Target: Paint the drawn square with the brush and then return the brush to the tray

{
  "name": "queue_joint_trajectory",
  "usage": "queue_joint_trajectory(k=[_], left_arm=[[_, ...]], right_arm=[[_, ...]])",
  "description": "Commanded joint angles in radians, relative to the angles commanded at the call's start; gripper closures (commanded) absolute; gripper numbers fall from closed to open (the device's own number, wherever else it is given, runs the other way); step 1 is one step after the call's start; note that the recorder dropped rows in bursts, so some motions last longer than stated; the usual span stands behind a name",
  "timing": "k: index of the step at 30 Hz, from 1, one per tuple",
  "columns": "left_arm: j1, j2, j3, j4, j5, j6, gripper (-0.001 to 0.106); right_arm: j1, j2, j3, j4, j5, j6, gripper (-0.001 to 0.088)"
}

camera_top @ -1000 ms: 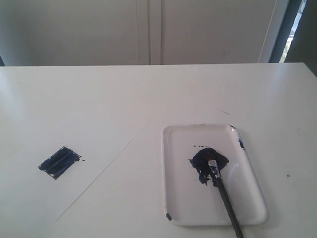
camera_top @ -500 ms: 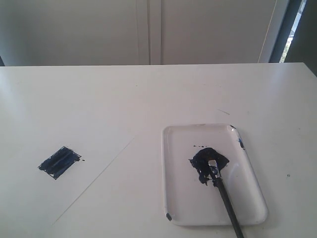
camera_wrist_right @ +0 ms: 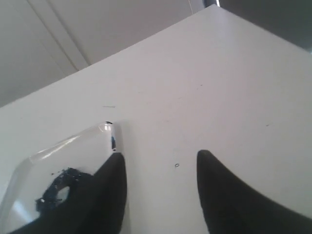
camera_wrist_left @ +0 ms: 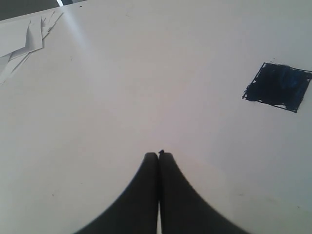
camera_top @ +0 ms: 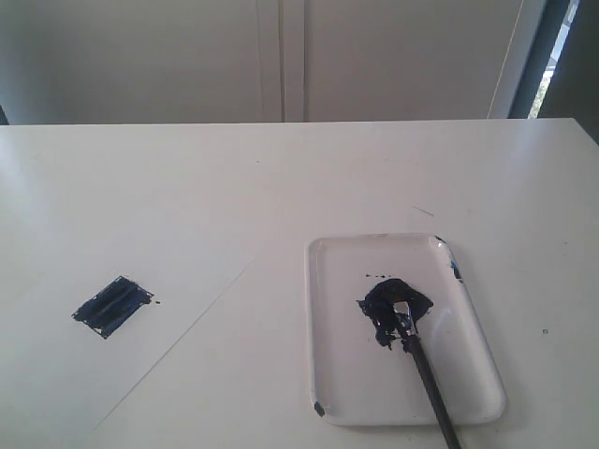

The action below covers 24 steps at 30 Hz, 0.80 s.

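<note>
The drawn square point(camera_top: 113, 306) lies on the paper at the left, filled with dark blue streaks; the left wrist view shows the same square point(camera_wrist_left: 278, 86). The brush point(camera_top: 423, 369) rests in the white tray point(camera_top: 473, 327), its bristles on the dark blue paint blob point(camera_top: 393, 304) and its black handle sticking out over the tray's near rim. Neither gripper appears in the exterior view. My left gripper point(camera_wrist_left: 159, 155) is shut and empty above bare white paper. My right gripper point(camera_wrist_right: 161, 157) is open and empty over the table beside the tray's corner point(camera_wrist_right: 108, 128).
A large white paper sheet point(camera_top: 112, 234) covers the table's left half, its edge running diagonally toward the front. Loose paper scraps point(camera_wrist_left: 24, 39) lie at a far corner in the left wrist view. A small ring mark point(camera_wrist_right: 177, 165) dots the table between my right fingers.
</note>
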Motion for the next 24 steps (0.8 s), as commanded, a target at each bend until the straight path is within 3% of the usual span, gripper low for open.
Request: queue_joint_trajectory(k=[3, 24], left_arm=[[0.000, 0.000, 0.000, 0.000, -0.005, 0.000, 0.105], [0.000, 0.000, 0.000, 0.000, -0.005, 0.000, 0.105]], right_arm=[[0.000, 0.000, 0.000, -0.144, -0.018, -0.033, 0.0432], [0.000, 0.000, 0.000, -0.144, -0.016, -0.025, 0.0432]])
